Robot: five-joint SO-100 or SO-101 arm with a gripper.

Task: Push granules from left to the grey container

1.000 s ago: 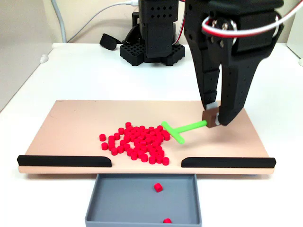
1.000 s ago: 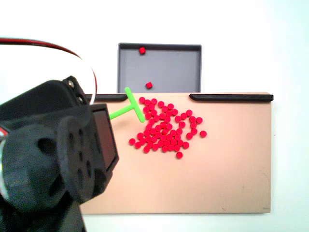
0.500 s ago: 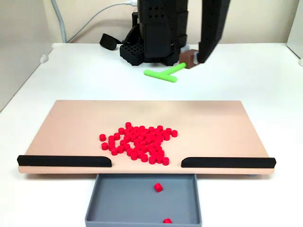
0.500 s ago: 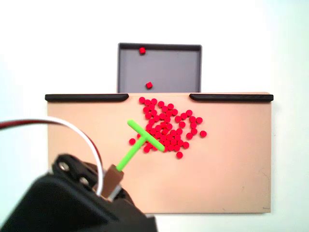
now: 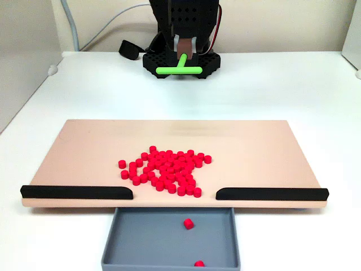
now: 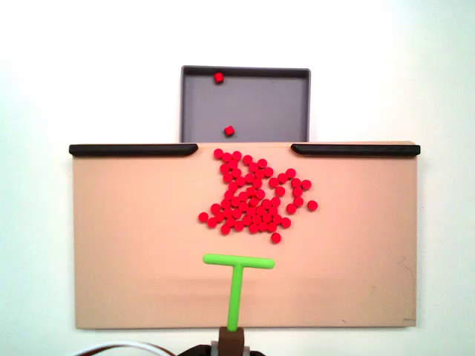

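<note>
Granules (image 6: 254, 198) lie heaped mid-board, just short of the gap between the black strips (image 6: 133, 149); two sit in the container (image 6: 256, 100). Jaws grip the green tool (image 6: 237, 285) by the brown block at the end of its stem. Judgement: lower the crossbar behind the heap, square to the gap, and sweep steadily. Heap lies well ahead of the jaws.

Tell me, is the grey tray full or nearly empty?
Nearly empty: the grey tray holds two red pellets; the rest lie on the tan board.
</note>
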